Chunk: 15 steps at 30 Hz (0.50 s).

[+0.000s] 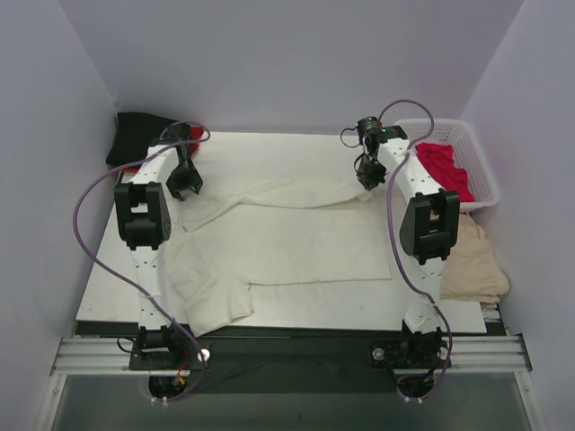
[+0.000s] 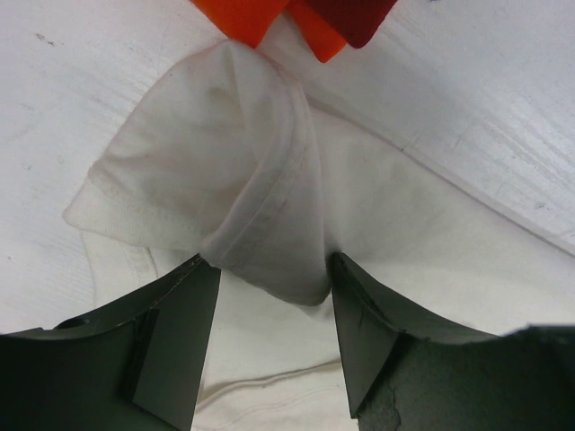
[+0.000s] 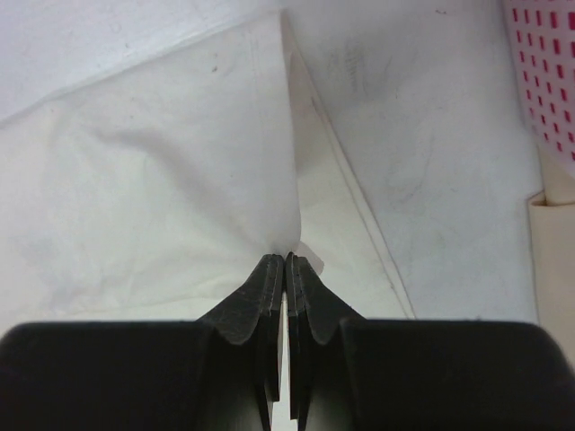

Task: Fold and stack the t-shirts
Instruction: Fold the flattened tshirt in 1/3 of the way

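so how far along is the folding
Partway. Done: a black shirt and an orange-red one sit piled at the far left corner. In hand: the white shirt lies spread out, right gripper shut on its edge, left gripper open around a sleeve. Left: folding it, plus the red shirt in the basket.

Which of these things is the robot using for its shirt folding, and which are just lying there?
For the job: cream-white t-shirt, pinched by the right gripper; black t-shirt; orange-red t-shirt; crimson t-shirt; left gripper, open around a sleeve.

Just lying about: white basket holding the crimson one; beige cloth at the right.
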### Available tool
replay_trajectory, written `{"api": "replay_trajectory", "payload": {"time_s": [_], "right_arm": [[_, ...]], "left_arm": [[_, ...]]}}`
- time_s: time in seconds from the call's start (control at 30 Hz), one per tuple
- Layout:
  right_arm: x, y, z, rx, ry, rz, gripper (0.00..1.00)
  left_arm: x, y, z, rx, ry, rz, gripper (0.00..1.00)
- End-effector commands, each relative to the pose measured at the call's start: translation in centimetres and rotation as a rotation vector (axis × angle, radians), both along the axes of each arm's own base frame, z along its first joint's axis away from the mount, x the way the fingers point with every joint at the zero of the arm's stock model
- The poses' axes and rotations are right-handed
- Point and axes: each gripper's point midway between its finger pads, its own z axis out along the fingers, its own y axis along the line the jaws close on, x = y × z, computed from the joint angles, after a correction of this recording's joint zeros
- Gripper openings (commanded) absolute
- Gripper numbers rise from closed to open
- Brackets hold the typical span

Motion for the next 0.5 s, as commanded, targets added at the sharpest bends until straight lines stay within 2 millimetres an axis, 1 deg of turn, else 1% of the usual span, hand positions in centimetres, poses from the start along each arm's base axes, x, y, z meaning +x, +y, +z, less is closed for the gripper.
{"api": "replay_trajectory", "payload": {"time_s": [0.0,0.03,0.07,0.13,0.17,0.3,0.37,0.47], "right_arm": [[0.1,-1.5,4.1,-0.053,-0.055,-0.011,0.00],[0.5,-1.5,4.2,-0.056,-0.060,-0.005,0.00],[1.1,-1.2,5.1,-0.050,-0.087,0.001,0.00],[1.7,-1.1,5.6,-0.048,-0.101,0.007,0.00],[2.3,-1.0,6.3,-0.041,-0.122,0.014,0.00],[3.3,-0.6,7.6,-0.037,-0.163,0.039,0.00],[3.4,-0.5,8.0,-0.046,-0.173,0.054,0.01],[2.4,0.0,7.1,-0.056,-0.133,0.089,0.02]], "left_arm": [[-2.5,2.0,-2.0,0.044,0.107,0.013,0.63],[-2.5,2.0,-2.0,0.044,0.107,0.013,0.63],[-2.5,2.0,-1.9,0.045,0.104,0.013,0.63],[-2.5,1.9,-1.9,0.045,0.105,0.012,0.63],[-2.5,2.0,-1.9,0.046,0.106,0.012,0.63],[-2.5,2.2,-1.6,0.054,0.103,0.014,0.63],[-2.5,2.2,-1.6,0.054,0.101,0.013,0.63],[-2.6,2.2,-1.6,0.055,0.104,0.016,0.63]]}}
